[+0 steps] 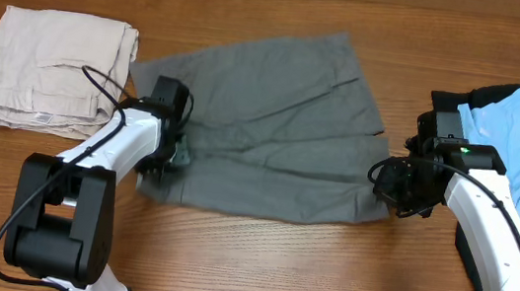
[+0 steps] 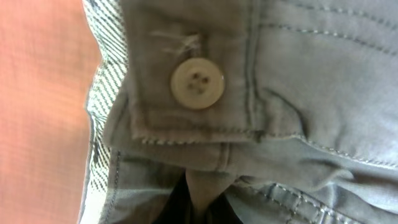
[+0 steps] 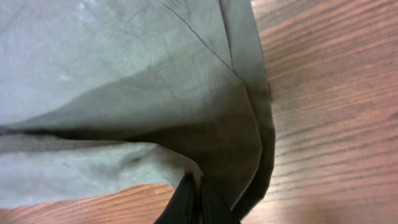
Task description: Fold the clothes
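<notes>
Overhead: plain grey woven shorts (image 1: 273, 117) lie flat on the brown wooden counter (image 1: 257, 6), between both arms. Folded beige shorts (image 1: 52, 60) sit far left. Left wrist: the left claw (image 2: 193, 208) is closed, pinching the waistband near a pale round button (image 2: 198, 84). Right wrist: the right claw (image 3: 189, 205) is closed, pinching the hem corner.

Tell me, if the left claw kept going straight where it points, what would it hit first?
The grey shorts: the left gripper sits at their waistband, its button right ahead. Under the cloth is presumably the table, though depth is unclear.
</notes>
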`<state>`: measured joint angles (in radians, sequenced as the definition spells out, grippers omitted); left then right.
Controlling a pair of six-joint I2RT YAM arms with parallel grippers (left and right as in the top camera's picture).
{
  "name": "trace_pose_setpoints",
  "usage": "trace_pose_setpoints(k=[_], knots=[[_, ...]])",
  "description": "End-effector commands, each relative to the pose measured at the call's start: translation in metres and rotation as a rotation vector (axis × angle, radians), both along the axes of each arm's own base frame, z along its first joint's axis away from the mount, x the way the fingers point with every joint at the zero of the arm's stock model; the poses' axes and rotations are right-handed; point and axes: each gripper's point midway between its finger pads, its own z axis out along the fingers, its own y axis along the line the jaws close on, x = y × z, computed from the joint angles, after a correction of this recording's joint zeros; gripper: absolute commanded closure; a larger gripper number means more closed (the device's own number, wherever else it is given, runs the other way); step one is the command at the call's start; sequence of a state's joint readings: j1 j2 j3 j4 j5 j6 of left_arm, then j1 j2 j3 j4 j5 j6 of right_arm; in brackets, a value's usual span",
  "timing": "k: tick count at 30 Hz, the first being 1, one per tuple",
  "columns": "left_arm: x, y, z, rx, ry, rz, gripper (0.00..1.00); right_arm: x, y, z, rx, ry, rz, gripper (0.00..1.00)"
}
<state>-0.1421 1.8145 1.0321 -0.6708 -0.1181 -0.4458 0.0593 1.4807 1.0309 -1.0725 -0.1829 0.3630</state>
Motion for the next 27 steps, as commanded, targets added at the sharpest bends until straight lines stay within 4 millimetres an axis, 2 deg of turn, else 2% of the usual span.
trace_pose_setpoints(k=[1,6,8,12,14,18,25,27], knots=[[0.023,0.006,-0.042,0.036,-0.039,-0.034,0.96,0.007,-0.002,-0.001,-0.009,-0.027,-0.008,0.96],[0.062,0.001,-0.052,0.029,-0.177,-0.076,0.96,0.021,-0.001,0.001,-0.005,-0.083,-0.008,0.96],[0.071,-0.002,-0.054,0.016,-0.211,-0.092,0.96,0.027,-0.001,0.003,-0.004,-0.111,-0.004,0.96],[0.090,-0.006,-0.043,0.011,-0.283,-0.125,0.96,0.042,0.000,0.006,-0.005,-0.179,0.022,0.96],[0.095,-0.007,-0.029,0.017,-0.281,-0.148,0.96,0.043,0.000,0.007,-0.002,-0.185,0.022,0.96],[0.086,-0.005,0.005,0.030,-0.232,-0.167,0.96,0.028,0.000,0.003,-0.008,-0.127,0.051,0.96],[0.047,-0.002,0.083,0.017,-0.205,-0.151,0.96,-0.014,-0.002,-0.002,-0.012,0.053,0.039,0.96],[0.036,-0.004,0.097,-0.009,-0.205,-0.145,0.96,-0.022,-0.003,-0.003,-0.014,0.085,0.028,0.96]])
